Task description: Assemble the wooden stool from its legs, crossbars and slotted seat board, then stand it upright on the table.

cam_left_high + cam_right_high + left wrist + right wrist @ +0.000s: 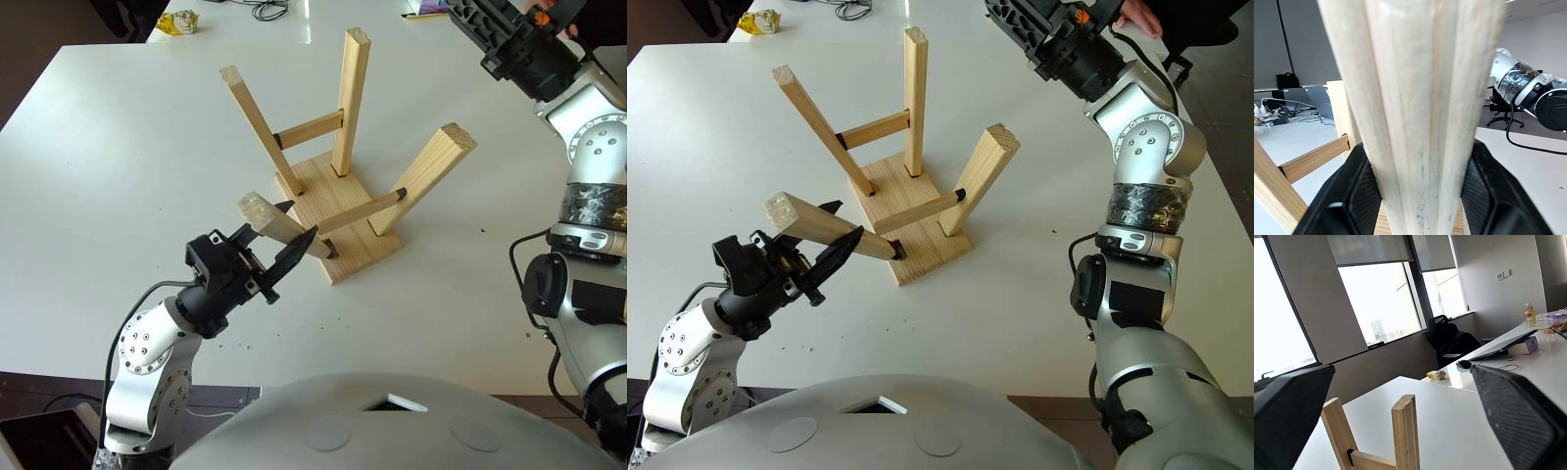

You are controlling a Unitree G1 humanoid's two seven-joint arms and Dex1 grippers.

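The stool [318,186] stood inverted mid-frame on the tabletop [118,176], one leg [263,212] clamped by the left gripper [299,221]. The right gripper [1011,20] gaped upper right, a yellow packet [177,22] upper left.

office: swivel chair [1442,330], laptop [1503,346], white desks [1459,431], windows [1381,298] w/ blinds [1369,248]

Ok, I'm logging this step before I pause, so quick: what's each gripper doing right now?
Left gripper: closed on the near stool leg.
Right gripper: open, holding nothing.
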